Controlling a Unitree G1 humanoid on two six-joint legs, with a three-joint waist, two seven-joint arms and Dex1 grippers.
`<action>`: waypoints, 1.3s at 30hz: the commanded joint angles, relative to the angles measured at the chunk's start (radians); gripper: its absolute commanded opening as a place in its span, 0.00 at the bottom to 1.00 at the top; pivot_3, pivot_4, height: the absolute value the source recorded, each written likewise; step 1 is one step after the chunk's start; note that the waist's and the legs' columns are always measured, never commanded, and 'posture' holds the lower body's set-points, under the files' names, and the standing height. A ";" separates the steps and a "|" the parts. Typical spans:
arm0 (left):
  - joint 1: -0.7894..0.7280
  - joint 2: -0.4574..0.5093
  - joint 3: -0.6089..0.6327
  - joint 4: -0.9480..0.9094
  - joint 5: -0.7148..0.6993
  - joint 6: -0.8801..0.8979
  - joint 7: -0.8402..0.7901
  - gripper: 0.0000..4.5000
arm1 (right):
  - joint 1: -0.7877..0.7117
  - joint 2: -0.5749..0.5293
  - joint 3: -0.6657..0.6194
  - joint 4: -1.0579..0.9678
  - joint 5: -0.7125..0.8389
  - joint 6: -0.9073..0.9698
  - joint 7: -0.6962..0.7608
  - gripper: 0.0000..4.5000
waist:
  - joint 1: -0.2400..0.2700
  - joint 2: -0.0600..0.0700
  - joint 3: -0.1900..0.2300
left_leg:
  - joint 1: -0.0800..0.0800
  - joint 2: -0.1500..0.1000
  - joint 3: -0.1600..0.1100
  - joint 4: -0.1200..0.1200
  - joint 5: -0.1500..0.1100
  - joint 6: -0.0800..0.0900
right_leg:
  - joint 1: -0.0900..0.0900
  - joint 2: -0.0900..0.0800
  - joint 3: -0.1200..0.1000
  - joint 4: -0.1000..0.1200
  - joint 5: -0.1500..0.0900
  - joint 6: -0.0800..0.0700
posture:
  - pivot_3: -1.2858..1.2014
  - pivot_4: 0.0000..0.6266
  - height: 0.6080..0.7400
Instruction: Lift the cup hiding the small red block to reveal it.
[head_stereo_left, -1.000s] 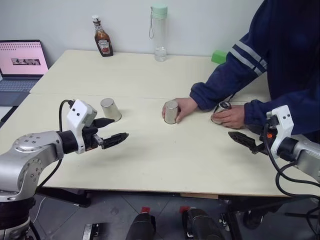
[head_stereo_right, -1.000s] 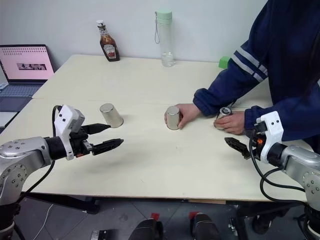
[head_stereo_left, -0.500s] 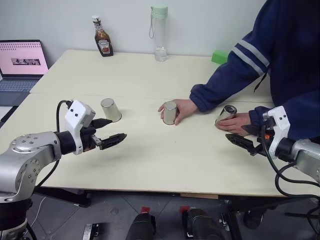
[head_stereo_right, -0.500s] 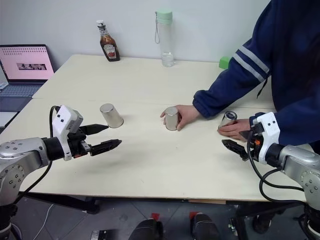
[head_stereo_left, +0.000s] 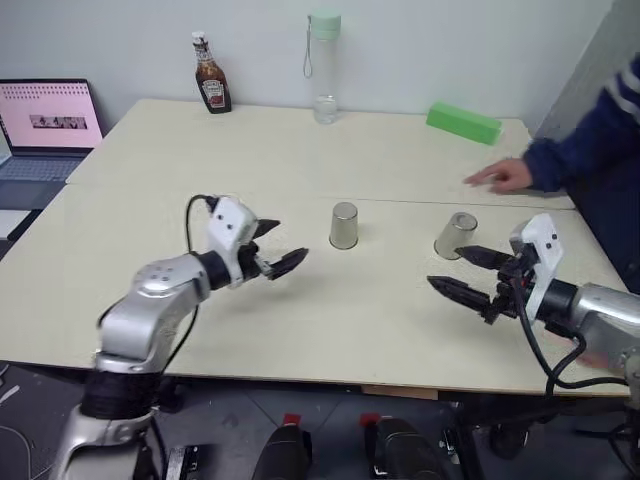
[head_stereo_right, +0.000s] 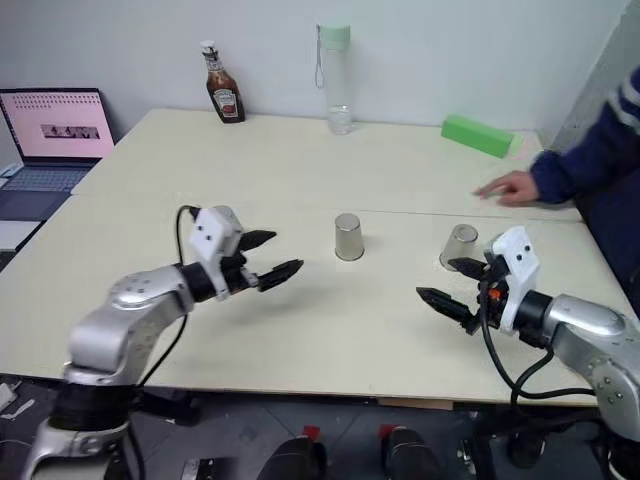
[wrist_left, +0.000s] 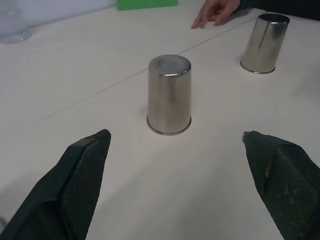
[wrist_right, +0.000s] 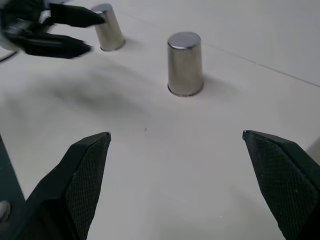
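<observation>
Three identical silver cups stand upside down on the table: a middle cup (head_stereo_left: 344, 226), a right cup (head_stereo_left: 456, 235) and a left cup (wrist_right: 109, 34), which the left arm mostly covers in the eye views. The small red block is hidden, and I cannot tell which cup covers it. My left gripper (head_stereo_left: 292, 238) is open and empty, pointing at the middle cup from a short way to its left. My right gripper (head_stereo_left: 444, 266) is open and empty, just in front of the right cup. Neither gripper touches a cup.
A person's hand (head_stereo_left: 500, 177) rests on the table at the far right, behind the right cup. A long green block (head_stereo_left: 463, 122), a water bottle (head_stereo_left: 322, 65) and a ketchup bottle (head_stereo_left: 210, 75) stand along the back. A laptop (head_stereo_left: 50, 125) sits at the far left.
The person's hands have let go of the middle and right cups and drawn back to the far right. My left gripper has moved right toward the middle cup. The camera view has barely shifted.
</observation>
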 joint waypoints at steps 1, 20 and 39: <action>-0.079 -0.076 -0.033 0.178 0.088 -0.167 0.033 1.00 | 0.007 0.006 -0.009 -0.056 0.016 -0.033 -0.021 1.00 | 0.001 0.000 0.000 | 0.000 0.000 0.000 0.000 0.000 0.000 | 0.000 0.000 0.000 0.000 0.000 0.000 | 0.52 0.24 1.00; -0.389 -0.317 -0.032 0.849 0.188 -0.537 -0.021 1.00 | 0.069 0.004 -0.069 -0.159 0.064 0.002 -0.189 1.00 | -0.001 0.000 0.000 | -0.001 -0.001 0.001 0.000 0.000 0.000 | -0.001 0.000 0.000 0.000 0.001 0.001 | 0.52 0.24 1.00; -0.448 -0.286 0.046 0.779 0.151 -0.502 -0.049 0.59 | 0.091 -0.003 -0.070 -0.170 0.106 -0.001 -0.253 1.00 | -0.005 -0.001 0.000 | -0.001 0.000 0.002 0.000 0.000 0.000 | -0.001 0.000 0.000 -0.001 0.001 0.002 | 0.52 0.24 1.00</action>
